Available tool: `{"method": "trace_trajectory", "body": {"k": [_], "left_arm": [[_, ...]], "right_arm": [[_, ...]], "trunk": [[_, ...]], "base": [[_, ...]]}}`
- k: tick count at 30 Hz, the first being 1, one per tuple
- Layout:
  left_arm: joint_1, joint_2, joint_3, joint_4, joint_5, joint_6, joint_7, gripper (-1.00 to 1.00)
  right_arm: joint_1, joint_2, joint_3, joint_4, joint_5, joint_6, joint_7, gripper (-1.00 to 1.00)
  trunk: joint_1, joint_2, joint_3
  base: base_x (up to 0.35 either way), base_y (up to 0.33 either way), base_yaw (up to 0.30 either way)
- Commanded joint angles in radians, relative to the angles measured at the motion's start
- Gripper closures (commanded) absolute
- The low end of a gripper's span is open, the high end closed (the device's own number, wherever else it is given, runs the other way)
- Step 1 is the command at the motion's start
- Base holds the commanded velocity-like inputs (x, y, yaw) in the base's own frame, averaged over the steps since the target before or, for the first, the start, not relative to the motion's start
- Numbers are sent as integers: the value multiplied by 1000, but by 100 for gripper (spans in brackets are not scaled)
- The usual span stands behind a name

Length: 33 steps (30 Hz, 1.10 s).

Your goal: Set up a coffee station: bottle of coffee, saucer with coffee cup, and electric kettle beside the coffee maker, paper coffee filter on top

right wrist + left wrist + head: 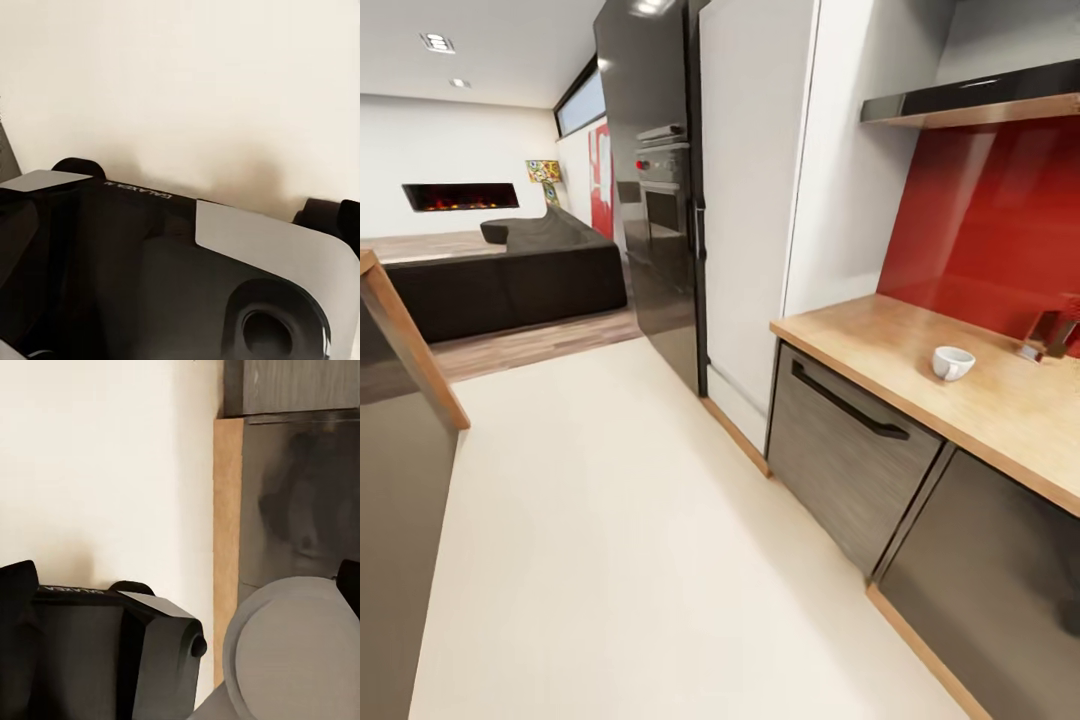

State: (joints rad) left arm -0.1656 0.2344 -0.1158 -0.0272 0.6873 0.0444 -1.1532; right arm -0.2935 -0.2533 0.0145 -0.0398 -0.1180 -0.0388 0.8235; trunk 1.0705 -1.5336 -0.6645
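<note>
Across the head view stretched a pale cream floor [610, 520], running from a dark sofa [510, 275] and a glowing wall fireplace [460, 196] at the far end toward the camera. Along one side stood a tall black oven column [660, 200] and a white tall cabinet [755, 200], then the light wood-grain worktop [1000, 410] over grey cabinet fronts [850, 470], backed by a glossy red wall panel [990, 230]. A black shelf [970, 100] hung above that panel. On the worktop sat the small white coffee cup [952, 362], upright, handle turned toward the front edge, with a reddish object, cut off by the picture's edge and too blurred to name, just beyond it. The corner of a wooden island bar [410, 340] edged in opposite. Both wrist views looked down on dark robot body parts above the cream floor; no pincer could be made out, so the cup's place relative to either, and whether either was open or closed, could not be told.
</note>
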Motion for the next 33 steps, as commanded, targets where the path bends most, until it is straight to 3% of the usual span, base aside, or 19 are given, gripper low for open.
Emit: {"method": "trace_trajectory", "body": {"k": [1,20,33], "left_arm": [[0,0,-8,0,9,5,-3,-100],[0,0,-8,0,9,5,-2,-100],[0,0,-8,0,9,5,-3,-100]], "right_arm": [[-1,0,2,2,-5,-3,3,-100],[-1,0,2,2,-5,-3,3,-100],[-1,-1,2,2,-5,-3,3,-100]], "trunk": [[0,0,-1],[0,0,-1],[0,0,-1]], "base": [[302,177,-266],[236,151,-271],[39,22,-273]]}}
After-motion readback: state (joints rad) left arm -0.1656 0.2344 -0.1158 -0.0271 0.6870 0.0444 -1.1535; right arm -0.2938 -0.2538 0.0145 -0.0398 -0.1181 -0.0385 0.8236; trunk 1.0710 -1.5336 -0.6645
